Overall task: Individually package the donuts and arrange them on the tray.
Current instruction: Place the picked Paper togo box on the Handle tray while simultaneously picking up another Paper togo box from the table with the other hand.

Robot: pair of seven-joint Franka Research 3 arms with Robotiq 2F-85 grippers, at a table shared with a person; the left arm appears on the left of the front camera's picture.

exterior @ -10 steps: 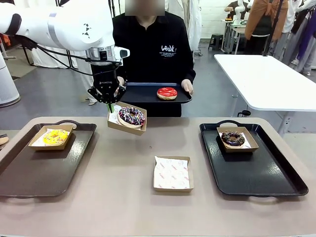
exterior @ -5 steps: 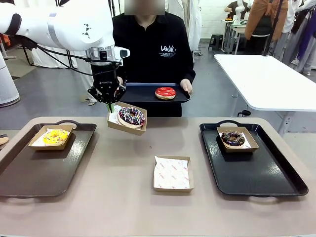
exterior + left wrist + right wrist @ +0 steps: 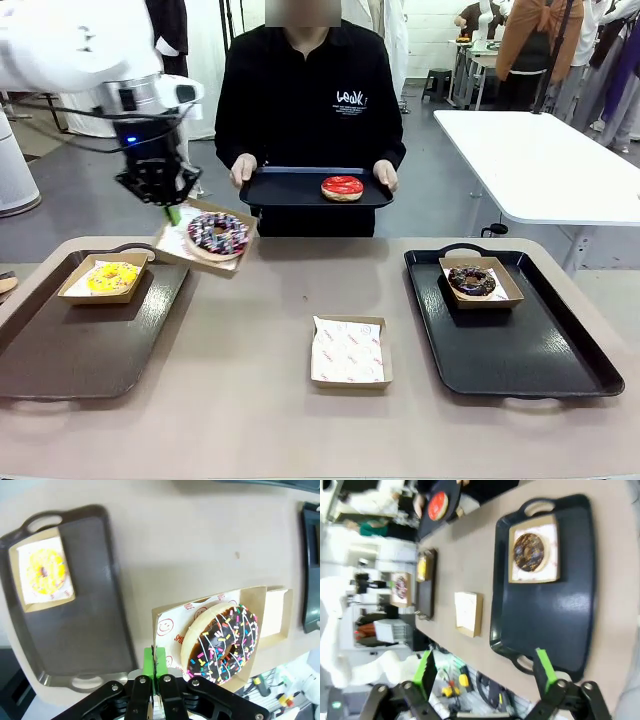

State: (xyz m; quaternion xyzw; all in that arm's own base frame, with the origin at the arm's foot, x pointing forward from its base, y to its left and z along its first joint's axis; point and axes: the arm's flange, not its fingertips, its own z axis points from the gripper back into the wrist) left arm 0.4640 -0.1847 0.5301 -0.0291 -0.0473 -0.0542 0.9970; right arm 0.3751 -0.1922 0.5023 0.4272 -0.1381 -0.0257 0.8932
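Note:
My left gripper [image 3: 171, 212] [image 3: 155, 663] is shut on the edge of a paper-lined cardboard box [image 3: 176, 244] [image 3: 172, 625]. The box holds the sprinkled purple donut [image 3: 217, 235] [image 3: 222, 641] tilted in the air beside the left tray's [image 3: 70, 350] far right corner. The yellow donut [image 3: 112, 277] [image 3: 46, 571] sits boxed on that tray. On the right tray [image 3: 520, 350] [image 3: 560, 610] lies the boxed chocolate donut [image 3: 471, 280] [image 3: 530, 551]. My right gripper [image 3: 484, 670] hangs open in the air, off that tray. The red donut [image 3: 342, 187] [image 3: 438, 505] lies on a black tray [image 3: 285, 190] held by the person.
An empty paper-lined box [image 3: 347, 351] [image 3: 468, 612] lies at the table's middle front. The person stands at the far edge with both hands on the held tray. A white table [image 3: 540, 160] stands off to the right.
My left gripper has carried the boxed sprinkled donut to the left, toward the left tray. The person's tray has shifted slightly.

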